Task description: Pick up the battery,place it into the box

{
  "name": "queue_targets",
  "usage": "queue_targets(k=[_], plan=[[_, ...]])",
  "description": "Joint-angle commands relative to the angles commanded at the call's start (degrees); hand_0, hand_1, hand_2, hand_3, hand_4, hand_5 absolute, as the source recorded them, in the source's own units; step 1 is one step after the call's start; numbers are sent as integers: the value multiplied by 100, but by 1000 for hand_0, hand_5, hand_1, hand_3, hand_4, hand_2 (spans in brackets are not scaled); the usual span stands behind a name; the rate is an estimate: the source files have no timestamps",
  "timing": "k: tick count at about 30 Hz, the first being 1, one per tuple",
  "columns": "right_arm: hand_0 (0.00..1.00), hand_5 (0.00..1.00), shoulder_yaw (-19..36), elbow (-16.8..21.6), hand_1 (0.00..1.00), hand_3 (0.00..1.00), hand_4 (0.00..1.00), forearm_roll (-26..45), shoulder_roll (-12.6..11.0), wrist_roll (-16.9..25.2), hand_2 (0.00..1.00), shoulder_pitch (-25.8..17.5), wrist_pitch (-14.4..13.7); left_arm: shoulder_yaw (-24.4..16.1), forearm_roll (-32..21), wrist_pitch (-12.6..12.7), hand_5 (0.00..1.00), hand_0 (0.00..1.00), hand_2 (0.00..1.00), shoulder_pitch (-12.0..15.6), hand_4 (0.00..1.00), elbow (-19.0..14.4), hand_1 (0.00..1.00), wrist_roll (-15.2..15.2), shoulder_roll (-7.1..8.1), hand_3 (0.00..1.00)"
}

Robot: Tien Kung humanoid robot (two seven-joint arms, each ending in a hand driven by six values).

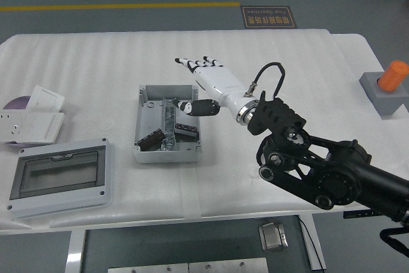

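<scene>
The grey open box (146, 93) sits at the table's middle, with a metal rail (169, 119) along its floor. A dark battery (151, 140) lies inside, in the near left part. A second dark block (186, 127) lies in the right part, just below my thumb. My right hand (192, 84) is white with black-tipped fingers (192, 62). It hovers over the box's far right corner, spread open and holding nothing, clear of the battery. The left hand is out of view.
A grey enclosure with a clear lid (61, 177) lies at the near left. White socket plates (35, 119) and a purple disc (16, 102) lie at the left edge. An orange cylinder on a grey block (386, 87) stands at the far right.
</scene>
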Motion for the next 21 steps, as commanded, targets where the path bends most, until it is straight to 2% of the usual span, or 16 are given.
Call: queue_targets(k=[3,7,11,13,15,16,21], plan=[[998,499,533,-62,889,998,734,283,-290,78,953,-277,-117,4,11,3,405,624,485,39,550,0,667,0,-16,550],[998,503,1293,-153,877,998,727,776,-624,263,938,-699,-531,-258,319,-5,408,625,488,92,552,0,666,21,-3,550],[998,506,1932,-110,862,998,724,1234,-871,466,929,-1101,-921,-539,738,-16,396,626,485,121,554,0,666,23,28,550],[998,506,2213,-61,862,998,724,1460,-971,582,929,-1319,-1025,-602,865,-13,396,626,485,136,554,0,666,17,37,550],[998,506,2505,8,862,998,724,1661,-1045,698,929,-1530,-1056,-634,932,-8,396,626,485,148,554,0,666,10,36,550],[998,505,2703,66,806,983,722,1779,-1078,789,873,-1679,-1036,-631,932,-1,386,626,486,153,555,0,663,0,34,553],[998,505,3330,239,806,983,722,1914,-1097,937,873,-2120,-951,-566,805,29,386,626,486,156,555,0,663,-41,27,553]])
